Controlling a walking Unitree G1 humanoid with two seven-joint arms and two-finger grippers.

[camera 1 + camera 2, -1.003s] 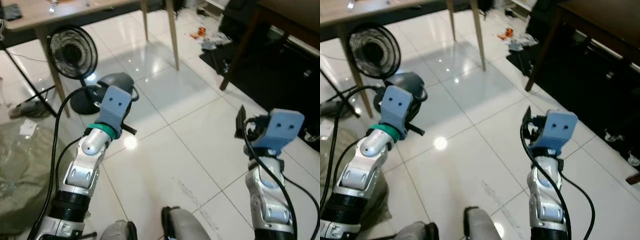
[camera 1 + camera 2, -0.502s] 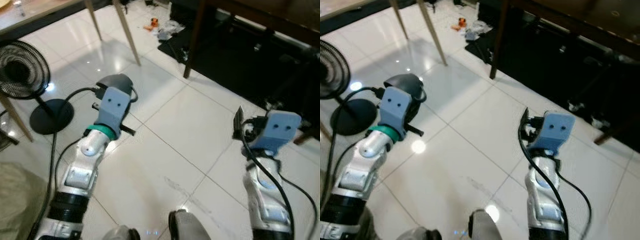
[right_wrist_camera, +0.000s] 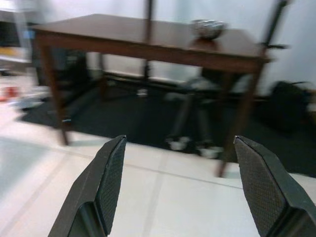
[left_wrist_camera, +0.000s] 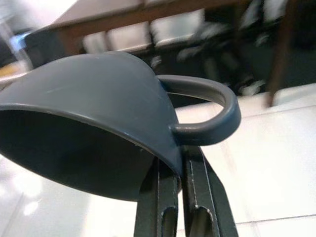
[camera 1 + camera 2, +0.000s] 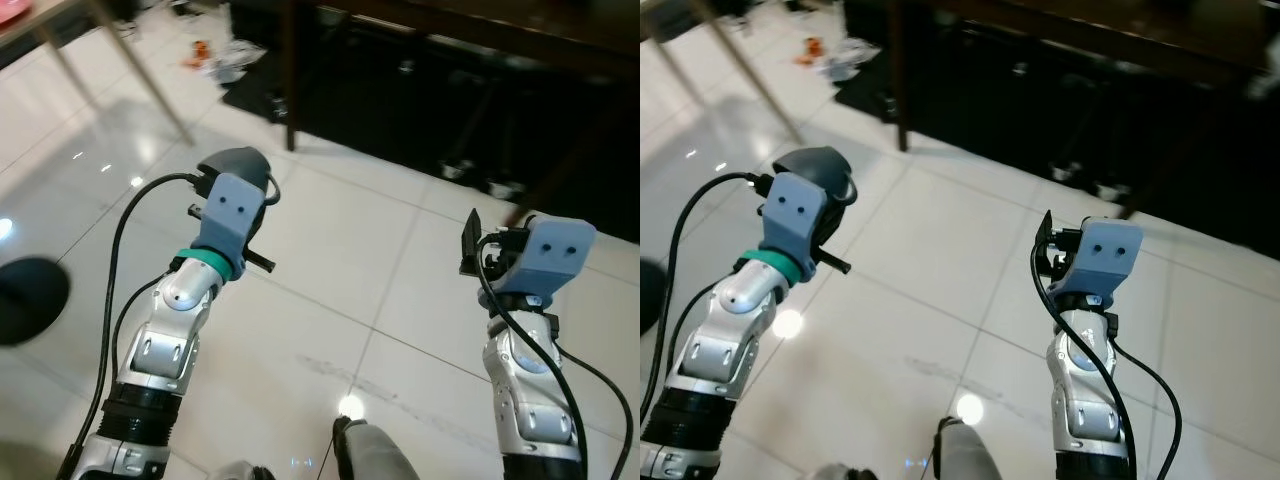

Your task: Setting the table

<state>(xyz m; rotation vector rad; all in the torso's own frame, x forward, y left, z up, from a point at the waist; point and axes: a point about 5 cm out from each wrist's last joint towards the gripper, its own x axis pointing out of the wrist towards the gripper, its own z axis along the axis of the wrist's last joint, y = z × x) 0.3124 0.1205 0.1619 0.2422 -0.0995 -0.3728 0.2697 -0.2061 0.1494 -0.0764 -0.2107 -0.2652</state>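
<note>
Grey cup [image 4: 98,133] pinched at rim in left gripper [image 4: 173,173] jaws; right gripper [image 3: 180,185] jaws spread wide, empty.

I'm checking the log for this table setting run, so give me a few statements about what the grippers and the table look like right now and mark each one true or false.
1. The left gripper is shut on the grey cup. True.
2. The right gripper holds a plate. False: its fingers stand wide apart with nothing between them.
3. A silver bowl sits on the dark wooden table. True.
4. The cup has no handle. False: a loop handle sticks out from its side.
5. The floor is carpeted under the arms. False: it is glossy white tile.
</note>
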